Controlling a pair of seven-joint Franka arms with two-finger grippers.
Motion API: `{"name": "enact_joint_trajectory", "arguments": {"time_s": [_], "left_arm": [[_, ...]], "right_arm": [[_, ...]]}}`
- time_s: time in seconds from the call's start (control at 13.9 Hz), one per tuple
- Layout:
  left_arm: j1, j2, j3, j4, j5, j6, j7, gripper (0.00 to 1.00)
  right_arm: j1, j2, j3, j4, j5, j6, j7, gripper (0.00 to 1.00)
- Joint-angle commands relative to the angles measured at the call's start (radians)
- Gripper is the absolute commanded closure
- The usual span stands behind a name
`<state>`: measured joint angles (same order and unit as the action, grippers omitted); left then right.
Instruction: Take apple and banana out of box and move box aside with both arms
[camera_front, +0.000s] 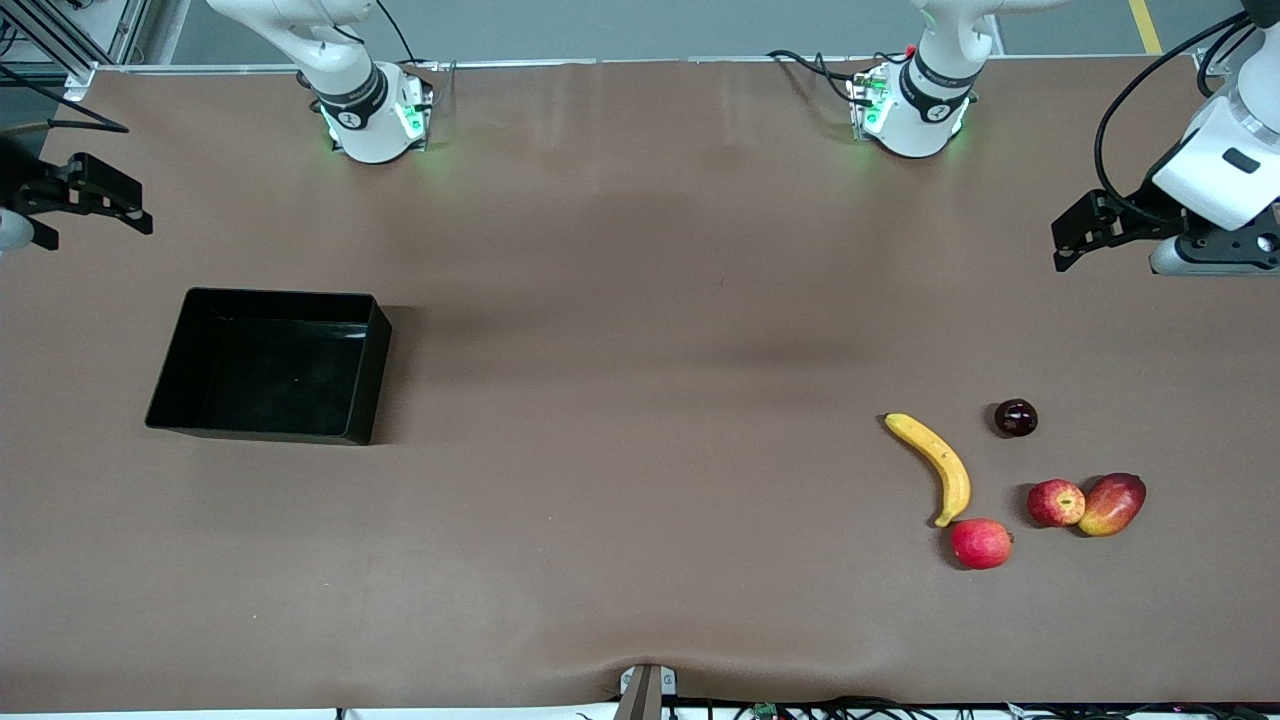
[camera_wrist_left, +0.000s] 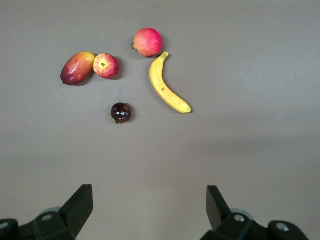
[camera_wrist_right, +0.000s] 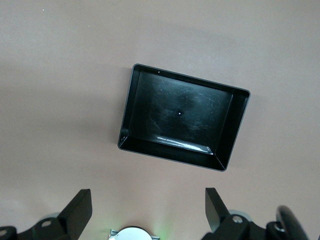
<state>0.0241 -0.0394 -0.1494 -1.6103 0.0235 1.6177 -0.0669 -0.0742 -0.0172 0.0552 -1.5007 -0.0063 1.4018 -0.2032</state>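
Note:
The black box (camera_front: 270, 370) sits empty on the table toward the right arm's end; it also shows in the right wrist view (camera_wrist_right: 170, 145). The yellow banana (camera_front: 938, 466) and the small red apple with yellow patches (camera_front: 1056, 502) lie toward the left arm's end; the left wrist view shows the banana (camera_wrist_left: 167, 85) and the apple (camera_wrist_left: 106, 66) too. My left gripper (camera_front: 1062, 245) hangs open and empty over bare table at its end (camera_wrist_left: 150, 205). My right gripper (camera_front: 135, 205) hangs open and empty over bare table at its end (camera_wrist_right: 148, 207).
A red-yellow mango (camera_front: 1112, 503) touches the apple. A plain red round fruit (camera_front: 981, 543) lies at the banana's near tip. A small dark round fruit (camera_front: 1015, 417) lies farther from the front camera than the apple. The brown table spreads bare between box and fruits.

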Motion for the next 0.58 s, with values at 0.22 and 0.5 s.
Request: {"name": "enact_joint_trajectory", "arguments": {"time_s": [0.22, 0.5], "left_arm": [[0.001, 0.004, 0.007, 0.029, -0.057, 0.002, -0.002, 0.00], [0.002, 0.006, 0.007, 0.027, -0.048, -0.001, -0.004, 0.00]], "right_arm": [[0.001, -0.023, 0.003, -0.020, -0.008, 0.008, 0.080, 0.00], [0.005, -0.023, 0.006, -0.018, 0.000, 0.008, 0.099, 0.00]]}}
